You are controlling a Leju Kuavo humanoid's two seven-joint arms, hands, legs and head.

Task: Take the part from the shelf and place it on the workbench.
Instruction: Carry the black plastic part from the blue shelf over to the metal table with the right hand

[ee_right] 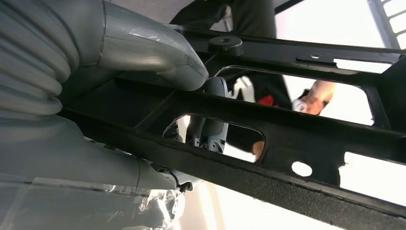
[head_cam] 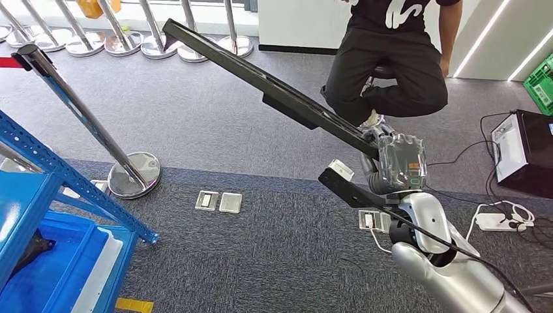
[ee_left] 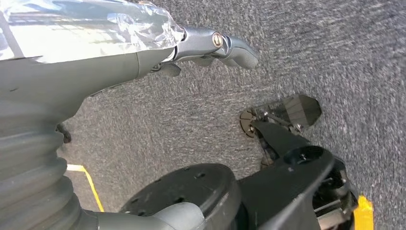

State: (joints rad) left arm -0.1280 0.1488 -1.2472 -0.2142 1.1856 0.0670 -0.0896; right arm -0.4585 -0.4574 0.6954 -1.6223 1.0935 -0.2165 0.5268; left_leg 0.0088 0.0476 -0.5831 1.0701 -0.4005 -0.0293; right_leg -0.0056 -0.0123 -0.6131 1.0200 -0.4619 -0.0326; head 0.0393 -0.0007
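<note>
At far left, blue shelf (head_cam: 39,156) beside stanchion (head_cam: 85,120); no legible writing; black part (head_cam: 261,78) slants above carpet (head_cam: 261,261), gripped by right hand (head_cam: 394,163) fingers (ee_right: 210,129); person (head_cam: 391,59) seated behind; left hand (ee_left: 210,45) fingers curled, empty.

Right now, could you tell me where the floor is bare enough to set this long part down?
Bare carpet lies ahead of the blue shelf, between the stanchion base and the seated person. It is crowded by the right hand holding the long black part: floor plates, cables and a black box.
</note>
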